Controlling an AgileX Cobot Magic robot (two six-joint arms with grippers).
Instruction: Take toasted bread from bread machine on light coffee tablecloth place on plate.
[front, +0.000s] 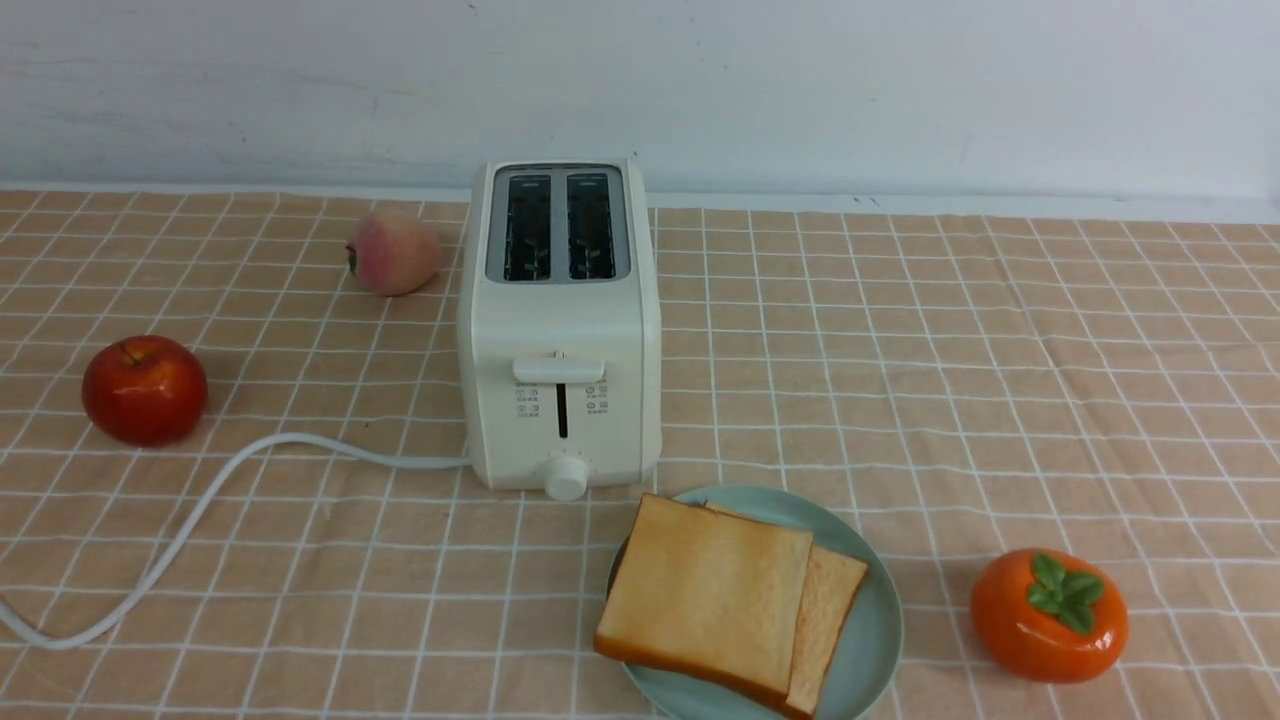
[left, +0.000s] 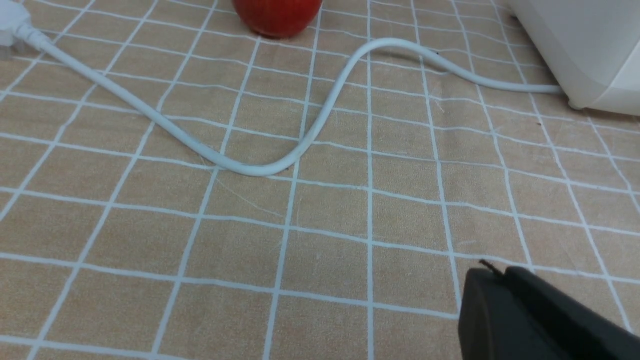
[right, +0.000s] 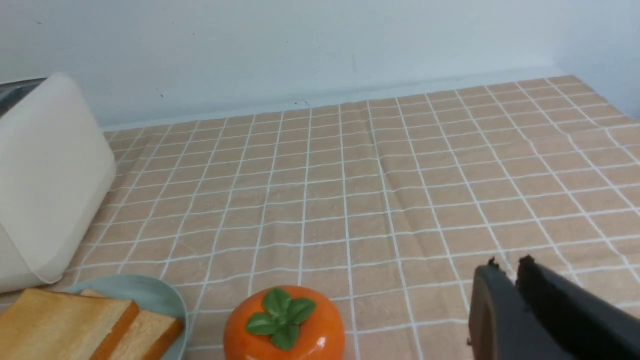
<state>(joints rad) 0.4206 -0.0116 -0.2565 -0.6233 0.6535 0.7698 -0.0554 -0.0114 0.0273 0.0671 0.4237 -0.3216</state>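
On the plate (front: 880, 640), front-right of the toaster (front: 560, 330): both toast slices (front: 705, 590), stacked w/ an offset, top one covering most of the lower. Lower slice pokes out on the right, upper overhangs the plate's near-left rim a bit. Both slots look empty in front view, lever up, so task reads as done IMO.

Plate sits just in front of the toaster, prob to keep the carry short. Toaster faces the robot w/ slots up, good for a top-down pull.

Left gripper (left: 492, 272): jaws together, holding nothing, above bare cloth (front: 900, 350) near the cord (left: 320, 120), well clear of the toast. Right gripper (right: 505, 267): narrow slit between jaws, nothing in it; can't tell if it counts as open or closed, tips are at frame edge. It hangs on the near side of the persimmon (front: 1048, 615), off to its right, apart from the plate. Neither arm shows in front view, looks like a parked pose.

Distractors: red apple (front: 145, 390) on the left and peach (front: 393, 252) beside the toaster, neither in any path.
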